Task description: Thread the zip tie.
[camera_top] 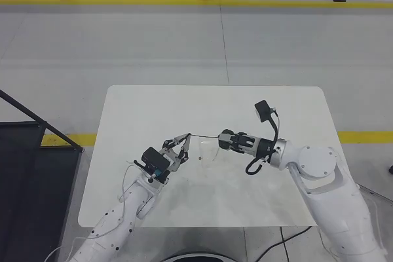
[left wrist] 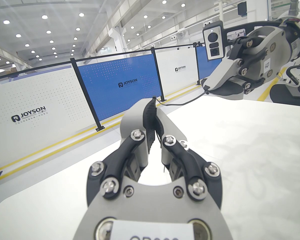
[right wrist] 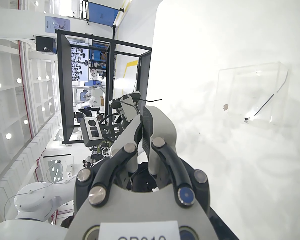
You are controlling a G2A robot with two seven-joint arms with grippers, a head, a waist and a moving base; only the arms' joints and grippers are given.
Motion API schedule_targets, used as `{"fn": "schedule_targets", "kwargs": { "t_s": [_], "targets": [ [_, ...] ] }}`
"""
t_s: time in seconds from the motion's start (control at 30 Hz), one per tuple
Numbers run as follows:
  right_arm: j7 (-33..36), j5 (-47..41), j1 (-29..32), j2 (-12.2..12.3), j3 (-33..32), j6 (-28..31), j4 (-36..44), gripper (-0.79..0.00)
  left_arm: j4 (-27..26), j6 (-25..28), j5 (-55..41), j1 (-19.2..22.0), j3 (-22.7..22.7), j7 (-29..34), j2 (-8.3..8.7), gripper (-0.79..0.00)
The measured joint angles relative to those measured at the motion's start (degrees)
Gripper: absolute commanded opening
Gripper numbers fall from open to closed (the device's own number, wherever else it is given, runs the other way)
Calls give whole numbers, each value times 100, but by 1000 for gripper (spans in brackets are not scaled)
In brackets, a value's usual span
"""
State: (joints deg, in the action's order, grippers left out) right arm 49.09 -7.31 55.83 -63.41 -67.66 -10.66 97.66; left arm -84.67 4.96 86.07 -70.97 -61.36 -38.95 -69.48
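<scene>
— Zip tie (camera_top: 203, 136)?
— Held in the air above the white bench (camera_top: 275, 190), sagging slightly between both arms.
— Left jaws?
— Clenched on one end of the strap.
— Right jaws?
— Pinched tight on the other end.
— Elsewhere on the bench?
— Clear plastic box (right wrist: 252, 93) beneath the tie, thin black strip (right wrist: 265, 103) inside.

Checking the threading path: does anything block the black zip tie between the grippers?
Nothing visible: the black zip tie spans open air between left gripper and right gripper; the clear plastic box sits on the white table.
</scene>
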Motion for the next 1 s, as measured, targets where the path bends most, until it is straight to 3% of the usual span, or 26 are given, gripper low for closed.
{"fn": "schedule_targets", "kwargs": {
  "t_s": [1.0],
  "targets": [
    [120,-464,250,45,-233,756,35,-785,0,0,0,0,0,0,0,-785]
  ]
}}
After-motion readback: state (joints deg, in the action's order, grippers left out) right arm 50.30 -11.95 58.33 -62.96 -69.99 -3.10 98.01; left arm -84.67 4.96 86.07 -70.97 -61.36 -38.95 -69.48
